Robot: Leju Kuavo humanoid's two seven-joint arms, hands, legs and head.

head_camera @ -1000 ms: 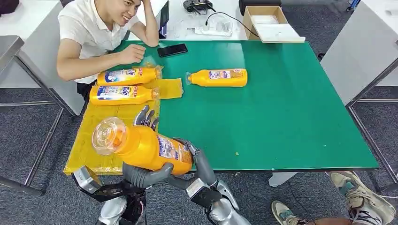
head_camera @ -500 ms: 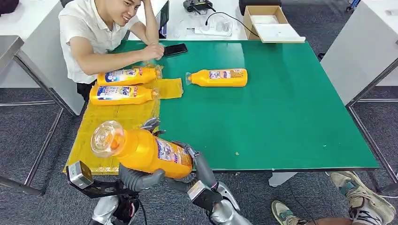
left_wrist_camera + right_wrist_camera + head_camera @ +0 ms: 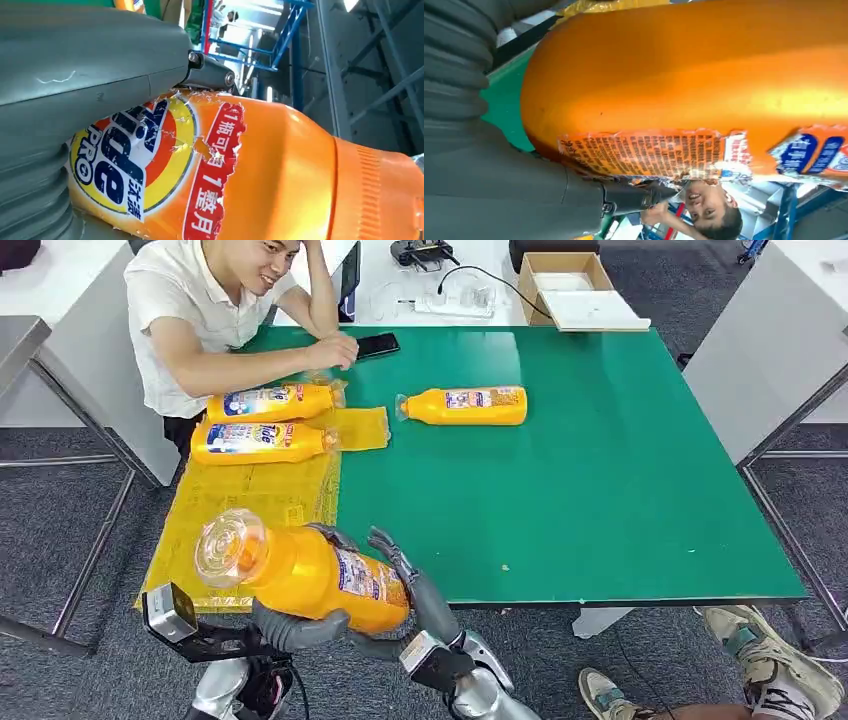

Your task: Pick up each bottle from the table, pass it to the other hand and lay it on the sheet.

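The left (image 3: 290,625) hand, with the right (image 3: 405,585) hand open beside it, clasped one orange detergent bottle (image 3: 300,575) over the green table's (image 3: 600,490) near-left corner, above grey carpet (image 3: 60,520).

Four orange bottles, one yellow sheet, one green worktop.

Two bottles lie on the sheet (image 3: 250,490): the far sheet bottle (image 3: 272,401) and the near sheet bottle (image 3: 260,442). One lone bottle (image 3: 465,406) lies on the bare worktop (image 3: 600,460). One held bottle (image 3: 305,575) sits between two hands, the left hand (image 3: 290,625) and the right hand (image 3: 415,585). Also: one phone (image 3: 377,344), one cardboard box (image 3: 570,285), one seated person (image 3: 215,310), and one pair of shoes (image 3: 740,665) on the floor.
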